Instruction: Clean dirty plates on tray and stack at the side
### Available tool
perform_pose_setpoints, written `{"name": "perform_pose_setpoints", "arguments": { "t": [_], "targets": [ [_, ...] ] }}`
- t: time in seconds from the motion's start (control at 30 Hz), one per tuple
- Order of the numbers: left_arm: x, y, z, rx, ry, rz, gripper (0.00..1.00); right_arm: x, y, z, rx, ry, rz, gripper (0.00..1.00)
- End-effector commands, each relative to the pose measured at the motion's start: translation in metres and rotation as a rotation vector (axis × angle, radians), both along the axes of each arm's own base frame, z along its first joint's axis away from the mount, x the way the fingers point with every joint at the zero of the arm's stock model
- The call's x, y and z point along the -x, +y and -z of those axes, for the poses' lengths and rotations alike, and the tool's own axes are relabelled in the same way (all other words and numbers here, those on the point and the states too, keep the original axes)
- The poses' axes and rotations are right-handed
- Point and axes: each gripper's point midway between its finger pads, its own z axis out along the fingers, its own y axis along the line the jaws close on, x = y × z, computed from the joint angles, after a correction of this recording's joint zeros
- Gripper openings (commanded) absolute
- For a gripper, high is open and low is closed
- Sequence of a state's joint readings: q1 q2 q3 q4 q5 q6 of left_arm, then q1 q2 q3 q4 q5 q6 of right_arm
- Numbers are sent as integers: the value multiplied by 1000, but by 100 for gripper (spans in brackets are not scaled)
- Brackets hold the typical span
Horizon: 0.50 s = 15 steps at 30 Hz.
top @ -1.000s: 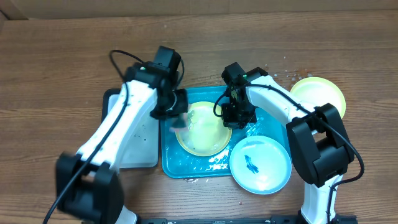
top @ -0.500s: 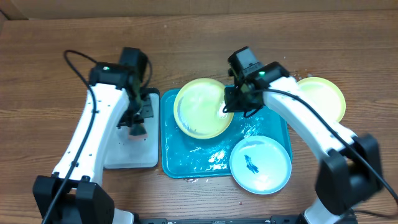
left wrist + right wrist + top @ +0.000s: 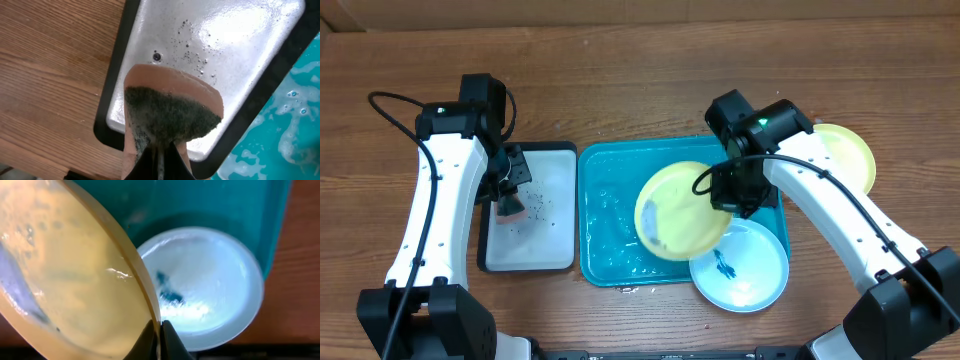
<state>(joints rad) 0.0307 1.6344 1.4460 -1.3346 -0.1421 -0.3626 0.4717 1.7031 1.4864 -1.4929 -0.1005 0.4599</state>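
Observation:
My right gripper (image 3: 728, 195) is shut on the rim of a yellow-green plate (image 3: 678, 212) and holds it tilted above the turquoise tray (image 3: 610, 225); the same plate fills the left of the right wrist view (image 3: 70, 270). A pale blue plate (image 3: 740, 266) with a dark blue-green smear lies at the tray's front right corner, below the held plate, and shows in the right wrist view (image 3: 210, 285). A second yellow-green plate (image 3: 845, 155) lies on the wood tabletop at the right. My left gripper (image 3: 508, 205) is shut on a sponge (image 3: 170, 117) over the small white tray.
A small black-rimmed white tray (image 3: 545, 225) with dark specks lies left of the turquoise tray, and shows in the left wrist view (image 3: 220, 45). Foam and water cover the turquoise tray's floor. Brown wood tabletop (image 3: 620, 80) surrounds everything.
My right gripper carried the yellow-green plate from the tray's back left toward the front right, tilting it. My left gripper with the sponge moved further left over the white tray.

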Motion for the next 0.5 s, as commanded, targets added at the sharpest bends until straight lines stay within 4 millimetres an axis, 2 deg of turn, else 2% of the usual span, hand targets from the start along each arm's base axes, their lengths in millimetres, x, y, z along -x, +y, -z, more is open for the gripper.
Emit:
{"name": "perform_pose_setpoints", "arguments": {
  "t": [0.0, 0.1, 0.23, 0.47],
  "targets": [
    [0, -1, 2, 12, 5, 18, 4, 16, 32, -15, -218, 72, -79, 4],
    [1, -1, 2, 12, 6, 18, 4, 23, 54, -24, -367, 95, -156, 4],
    [1, -1, 2, 12, 7, 18, 4, 14, 72, -29, -478, 53, -201, 4],
    [0, -5, 3, 35, 5, 26, 4, -35, 101, -39, -592, -192, -286, 4]
  ]
}}
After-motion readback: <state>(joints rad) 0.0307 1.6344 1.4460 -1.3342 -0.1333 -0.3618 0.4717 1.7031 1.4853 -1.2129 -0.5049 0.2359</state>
